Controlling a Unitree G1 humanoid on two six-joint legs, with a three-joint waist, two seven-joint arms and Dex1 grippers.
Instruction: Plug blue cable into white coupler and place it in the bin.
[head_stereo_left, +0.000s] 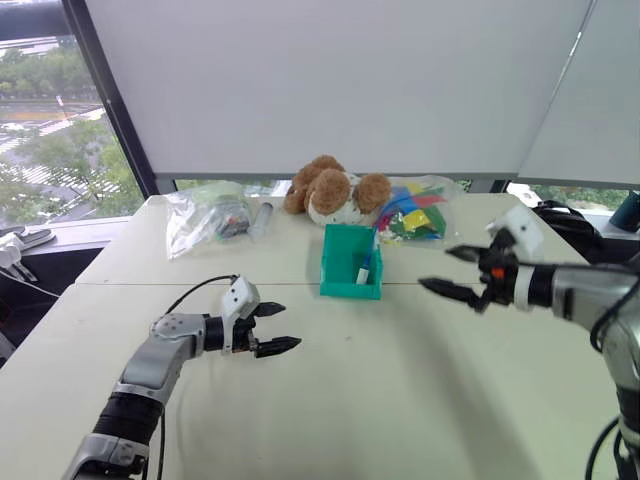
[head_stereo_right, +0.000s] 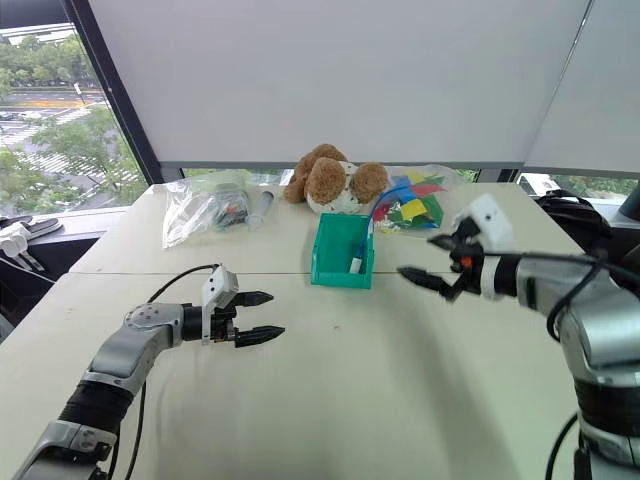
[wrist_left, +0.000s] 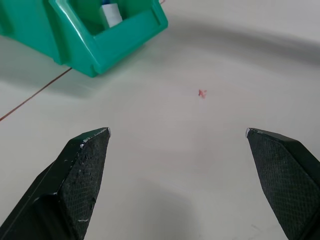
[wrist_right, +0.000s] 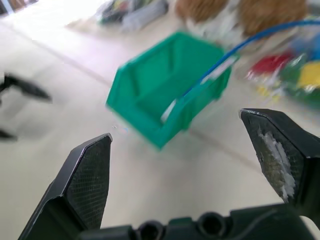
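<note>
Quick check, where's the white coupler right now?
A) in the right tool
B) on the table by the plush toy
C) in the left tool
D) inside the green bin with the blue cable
D: the white coupler sits inside the bin with the blue cable rising out over the rim, while the left tool and the right tool are both open and hold nothing.

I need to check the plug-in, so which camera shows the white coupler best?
The left wrist view: the white coupler stands large inside the bin. Both eye views show it as a small white speck at the bin's right wall, under the blue cable; the right wrist view blurs it.
</note>
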